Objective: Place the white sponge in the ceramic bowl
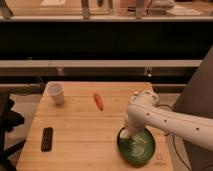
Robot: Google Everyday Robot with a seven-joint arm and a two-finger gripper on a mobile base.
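Note:
The dark green ceramic bowl (137,148) with pale swirl marks sits at the front right of the wooden table (80,125). My white arm reaches in from the right and bends down. My gripper (129,133) hangs over the bowl's left rim, at or just inside it. The white sponge does not show on the table. A pale patch at the gripper's tip could be the sponge or part of the gripper, and I cannot tell which.
A white cup (56,93) stands at the table's back left. A small orange-red object (99,101) lies near the back middle. A black remote (47,138) lies at the front left. A dark chair (7,125) is beside the table's left edge.

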